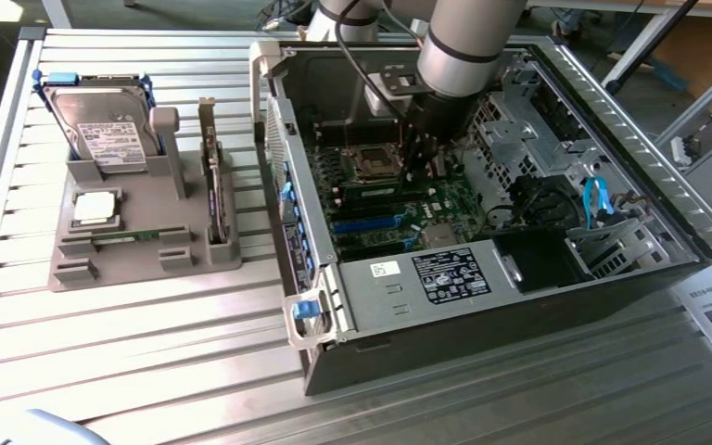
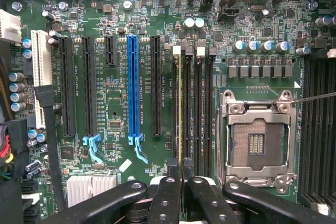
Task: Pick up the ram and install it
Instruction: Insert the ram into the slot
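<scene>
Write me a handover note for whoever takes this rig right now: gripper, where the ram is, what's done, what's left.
Gripper: shut on the ram, down inside the open computer case.
Ram: held edge-on, lined up along a memory slot beside the empty CPU socket.
Second stick: lying in the gray fixture outside the case.
Done: ram picked up and brought to the motherboard.
Left: seating. I cannot tell whether the ram is in the slot yet, and it is not released.
</scene>
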Robot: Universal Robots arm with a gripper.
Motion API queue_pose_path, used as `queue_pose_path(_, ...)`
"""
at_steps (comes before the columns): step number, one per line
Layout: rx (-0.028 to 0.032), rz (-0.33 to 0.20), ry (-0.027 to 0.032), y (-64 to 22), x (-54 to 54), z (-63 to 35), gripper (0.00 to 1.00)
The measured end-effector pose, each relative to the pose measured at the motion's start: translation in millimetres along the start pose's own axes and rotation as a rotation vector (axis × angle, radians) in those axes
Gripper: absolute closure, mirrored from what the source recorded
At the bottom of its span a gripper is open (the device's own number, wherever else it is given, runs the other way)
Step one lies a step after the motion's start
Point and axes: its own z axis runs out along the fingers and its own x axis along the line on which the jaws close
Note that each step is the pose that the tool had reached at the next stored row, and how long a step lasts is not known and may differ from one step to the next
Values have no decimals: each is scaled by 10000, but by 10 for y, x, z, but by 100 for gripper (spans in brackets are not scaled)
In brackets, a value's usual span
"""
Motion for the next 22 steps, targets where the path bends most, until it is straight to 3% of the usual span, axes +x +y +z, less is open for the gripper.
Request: queue_pose_path(22,8,0,2,1,-3,31,88)
